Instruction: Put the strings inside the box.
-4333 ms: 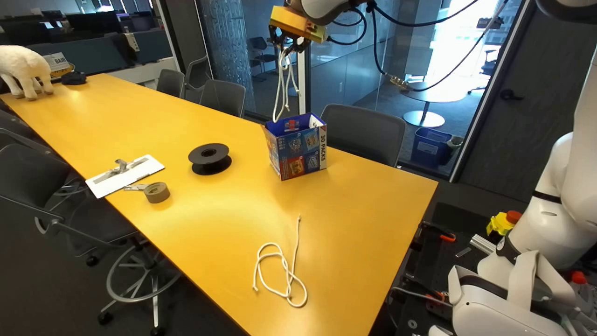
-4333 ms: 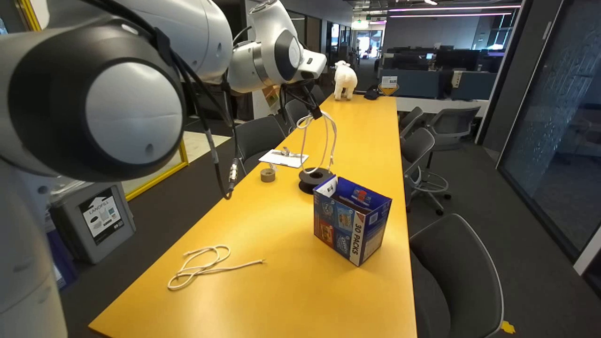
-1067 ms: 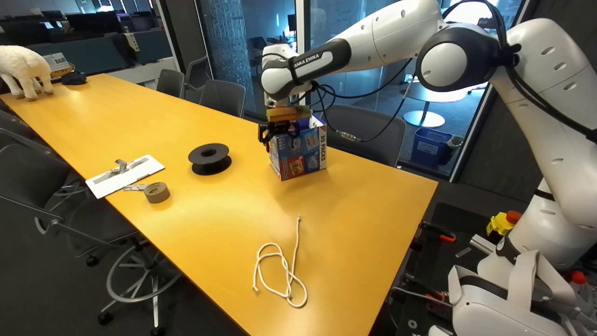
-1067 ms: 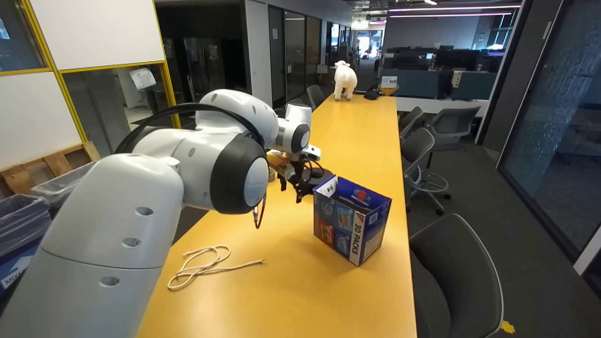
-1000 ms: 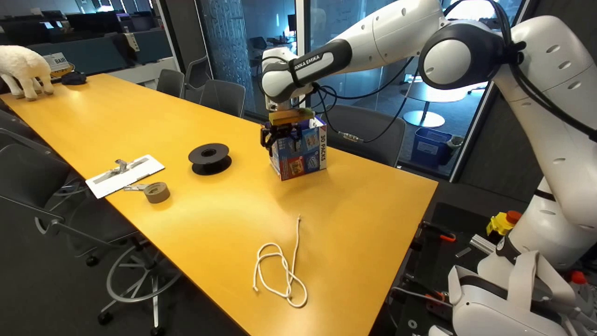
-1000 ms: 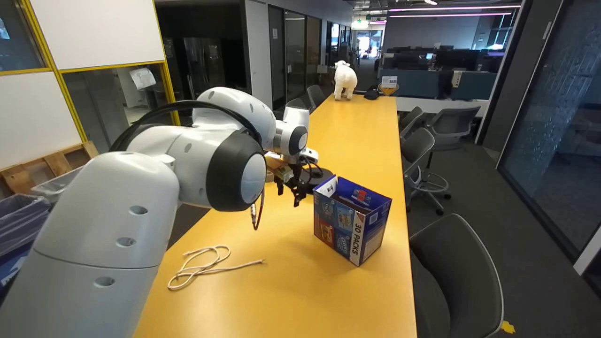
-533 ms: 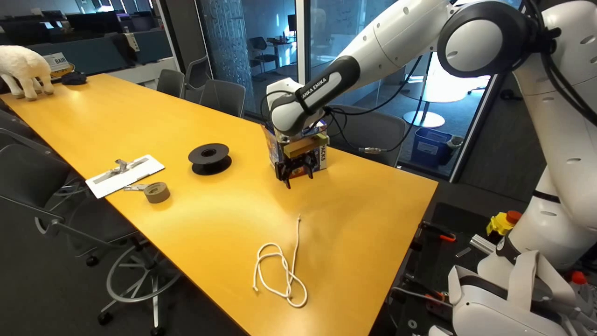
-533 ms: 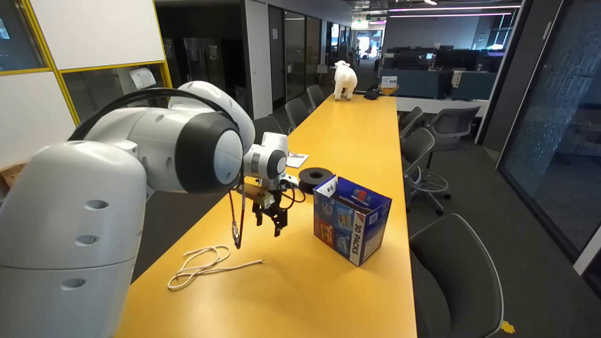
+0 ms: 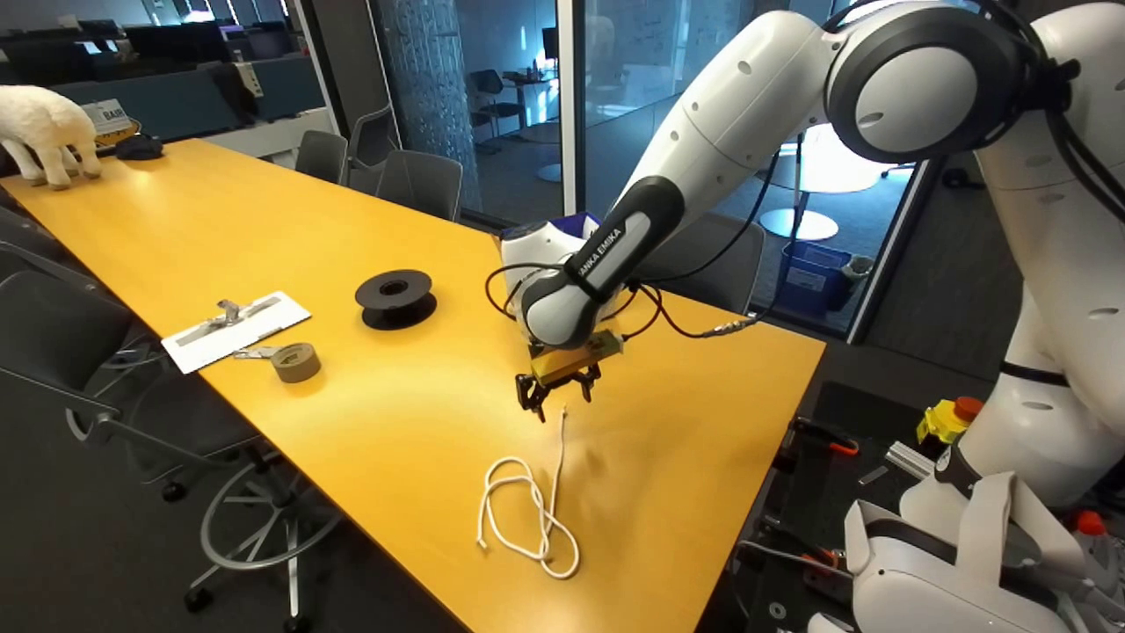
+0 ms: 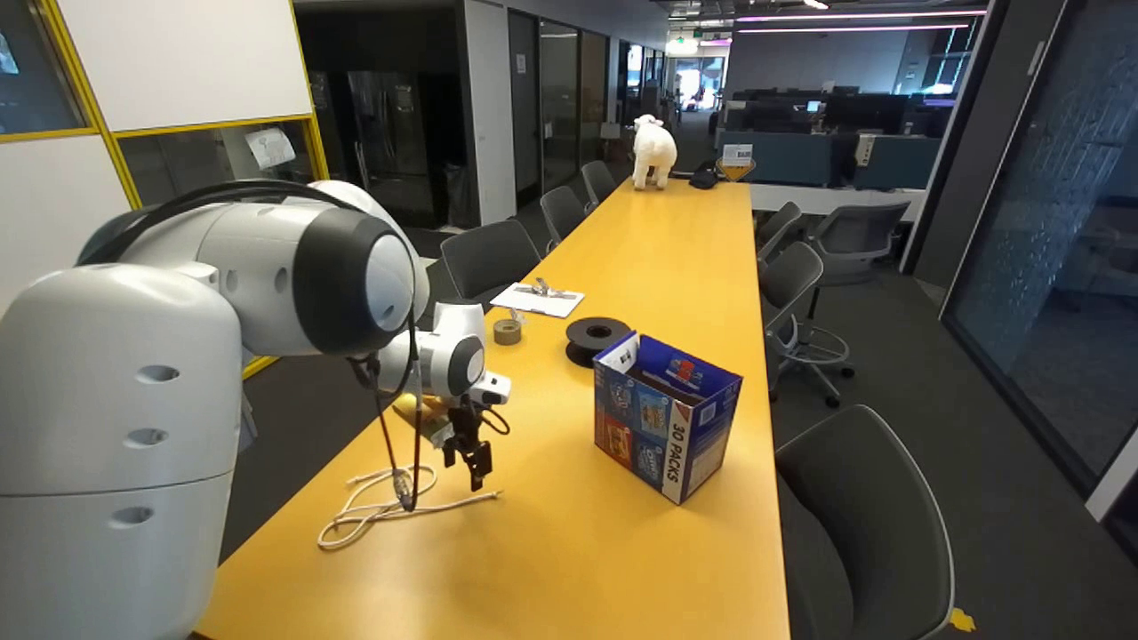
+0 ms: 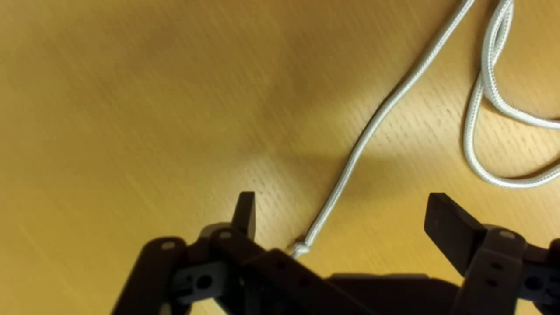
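Note:
A pale cream string (image 9: pixel 559 466) lies loosely looped on the table in both exterior views. My gripper (image 9: pixel 565 407) is open above the table, close to the string's knotted straight end, holding nothing. In the wrist view that straight length of string (image 11: pixel 369 129) runs between the spread fingers (image 11: pixel 453 232), its tip partly behind the left-hand one; the loops lie to the upper right. The blue printed box (image 10: pixel 640 409) stands upright with its top open, seen fully in an exterior view. My arm hides most of it in an exterior view, and its floor does not show.
A black spool (image 9: pixel 395 303) stands near the box. Beyond it are a tape roll (image 9: pixel 296 362) and a white clipboard (image 9: pixel 193 347) by the table edge. A plush sheep (image 10: pixel 654 151) is at the far end. Chairs (image 10: pixel 862 524) line the sides.
Some seconds ago the gripper held a string high up near the box; that string no longer shows and the jaws are open. Since then the arm has moved away from the box and down toward the lying string.

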Tool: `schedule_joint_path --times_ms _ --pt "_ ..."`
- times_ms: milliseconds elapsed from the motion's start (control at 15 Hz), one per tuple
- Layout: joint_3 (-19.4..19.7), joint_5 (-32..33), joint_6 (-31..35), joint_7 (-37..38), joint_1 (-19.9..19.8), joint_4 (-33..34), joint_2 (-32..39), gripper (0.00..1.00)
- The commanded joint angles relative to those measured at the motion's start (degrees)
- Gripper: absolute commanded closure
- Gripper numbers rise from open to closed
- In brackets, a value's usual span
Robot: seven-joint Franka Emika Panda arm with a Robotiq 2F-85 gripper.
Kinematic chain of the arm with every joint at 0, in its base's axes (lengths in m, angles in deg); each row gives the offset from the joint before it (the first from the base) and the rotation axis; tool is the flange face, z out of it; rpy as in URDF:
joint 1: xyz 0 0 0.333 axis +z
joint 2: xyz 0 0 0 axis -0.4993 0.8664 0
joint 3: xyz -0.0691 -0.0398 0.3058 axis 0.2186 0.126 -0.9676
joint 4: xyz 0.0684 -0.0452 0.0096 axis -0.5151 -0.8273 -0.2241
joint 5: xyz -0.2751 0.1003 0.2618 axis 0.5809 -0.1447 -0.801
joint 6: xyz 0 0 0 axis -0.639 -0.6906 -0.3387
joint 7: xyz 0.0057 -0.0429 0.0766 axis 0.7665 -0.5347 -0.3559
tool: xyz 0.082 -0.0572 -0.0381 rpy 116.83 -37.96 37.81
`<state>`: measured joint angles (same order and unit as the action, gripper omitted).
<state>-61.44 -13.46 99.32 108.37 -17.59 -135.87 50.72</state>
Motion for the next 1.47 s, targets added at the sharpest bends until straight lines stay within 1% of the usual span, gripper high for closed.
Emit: schedule_joint_path --times_ms 0,67,200,467,733,1067,1400 --pt "-0.3 -1.0 6.3 3.3 2.7 -5.2 -1.8 0.00" --pt "-0.8 -1.5 8.2 3.8 3.1 -6.2 -1.7 0.00" --pt "-1.9 -2.3 9.7 3.6 3.7 -7.2 -1.3 0.00" --pt "-5.2 -4.9 8.6 2.1 4.1 -7.4 0.0 0.00" --pt "-7.9 -7.4 10.4 0.7 4.2 -7.8 0.7 0.00" --pt "-8.6 -8.2 14.1 -0.1 4.7 -7.3 2.7 0.00" --pt "-8.0 -7.9 16.9 -0.8 5.6 -7.7 3.9 0.00"
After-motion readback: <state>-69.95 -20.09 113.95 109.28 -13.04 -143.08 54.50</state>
